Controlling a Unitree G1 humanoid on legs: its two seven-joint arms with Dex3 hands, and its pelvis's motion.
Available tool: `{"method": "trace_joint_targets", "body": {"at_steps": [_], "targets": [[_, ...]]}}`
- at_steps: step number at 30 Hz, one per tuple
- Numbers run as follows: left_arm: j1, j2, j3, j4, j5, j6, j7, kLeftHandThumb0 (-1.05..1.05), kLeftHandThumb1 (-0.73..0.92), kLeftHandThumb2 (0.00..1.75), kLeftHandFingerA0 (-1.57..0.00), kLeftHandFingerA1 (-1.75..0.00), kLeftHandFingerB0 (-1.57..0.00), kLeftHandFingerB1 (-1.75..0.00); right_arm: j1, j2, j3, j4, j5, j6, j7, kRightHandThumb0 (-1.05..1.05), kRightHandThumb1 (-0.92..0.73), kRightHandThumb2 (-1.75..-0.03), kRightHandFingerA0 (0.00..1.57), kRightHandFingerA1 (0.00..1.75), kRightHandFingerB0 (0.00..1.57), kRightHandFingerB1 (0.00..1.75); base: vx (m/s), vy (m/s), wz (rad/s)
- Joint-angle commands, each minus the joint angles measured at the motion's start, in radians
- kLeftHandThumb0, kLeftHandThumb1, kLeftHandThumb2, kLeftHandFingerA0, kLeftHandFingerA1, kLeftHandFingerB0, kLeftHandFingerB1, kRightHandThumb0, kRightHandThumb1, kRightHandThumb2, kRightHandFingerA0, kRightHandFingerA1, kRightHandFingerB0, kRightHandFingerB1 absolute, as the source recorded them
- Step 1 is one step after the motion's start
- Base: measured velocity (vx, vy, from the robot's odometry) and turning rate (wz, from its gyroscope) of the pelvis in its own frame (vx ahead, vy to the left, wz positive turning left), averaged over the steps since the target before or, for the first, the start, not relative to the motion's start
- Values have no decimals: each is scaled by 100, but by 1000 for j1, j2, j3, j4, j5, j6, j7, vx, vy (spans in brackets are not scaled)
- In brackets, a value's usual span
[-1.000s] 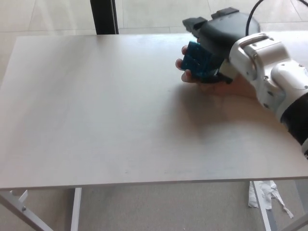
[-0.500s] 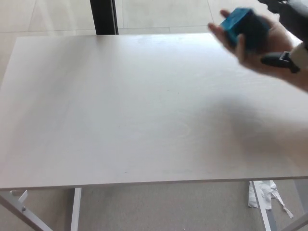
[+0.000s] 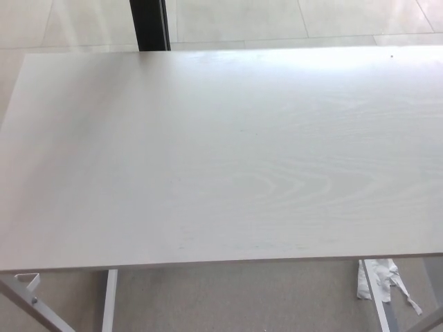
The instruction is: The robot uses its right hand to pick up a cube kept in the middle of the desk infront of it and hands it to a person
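Just pale wood-grain desk (image 3: 221,152).

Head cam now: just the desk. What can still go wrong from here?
1. No cube, hand or person shows, so this view alone cannot confirm the handover.
2. Neither hand shows; one coming back in unseen may clip the desk edge.
3. White scraps lie on the floor by the right leg: possible slip or snag.

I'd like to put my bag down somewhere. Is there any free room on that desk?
The whole desk top shows bare, from the dark post at the far edge to the near edge above the white legs. Nowhere on it is crowded. The only clutter is crumpled paper on the floor, under the near right corner.
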Motion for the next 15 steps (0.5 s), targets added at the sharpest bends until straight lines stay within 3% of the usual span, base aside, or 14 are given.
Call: {"method": "trace_joint_targets", "body": {"at_steps": [1,2,3,5,7,9,10,11,12,13,14,15], "targets": [[43,46,33,5,-23,-21,-14,-69,78,64,-58,-50,-52,-42,435,7,-992,277,620,-406,-538,-62,-65,-59,113,116,81,59,0,0,0],[39,49,29,4,-19,-19,-7,-68,79,64,-60,-51,-53,-43,418,-11,-974,355,602,-415,-615,-65,-52,-90,117,115,77,67,0,0,0],[40,48,25,4,-14,-23,-4,-67,80,64,-61,-50,-53,-43,415,-28,-957,421,592,-422,-654,-65,-70,-61,111,119,76,59,0,0,0],[37,48,34,3,-23,-16,-4,-67,78,63,-61,-51,-53,-43,391,-72,-909,640,604,-439,-724,-64,-74,-62,106,109,71,58,0,0,0],[30,46,34,4,-23,-9,-6,-67,78,64,-56,-49,-49,-42,359,-81,-914,727,635,-435,-737,-59,-74,-63,102,130,69,65,0,0,0],[34,43,35,3,-24,-9,-6,-67,78,64,-56,-49,-49,-42,342,-90,-909,773,636,-426,-744,-59,-74,-63,102,130,69,65,0,0,0],[38,44,30,1,-19,-16,-7,-67,79,64,-57,-51,-52,-43,300,-97,-935,806,684,-410,-702,-62,-60,-93,107,131,66,76,0,0,0],[44,45,22,-1,-10,-24,-8,-67,80,64,-57,-50,-51,-43,272,-100,-955,810,707,-387,-687,-60,-60,-91,107,134,64,77,0,0,0],[46,45,25,-2,-14,-23,-8,-67,80,64,-57,-51,-51,-43,264,-108,-946,819,691,-373,-704,-55,-75,-62,91,150,63,80,0,0,0],[45,45,27,-2,-16,-18,-8,-67,80,64,-56,-50,-49,-43,254,-112,-944,822,681,-361,-714,-59,-70,-68,92,157,61,79,0,0,0],[44,47,29,-1,-18,-12,-10,-66,80,64,-57,-49,-49,-42,235,-110,-942,801,665,-317,-721,-65,-60,-90,97,138,60,79,0,0,0],[44,45,33,2,-19,-13,-8,-67,79,64,-57,-48,-48,-41,219,-102,-944,771,655,-283,-720,-56,-74,-69,86,169,61,90,0,0,0]]}}
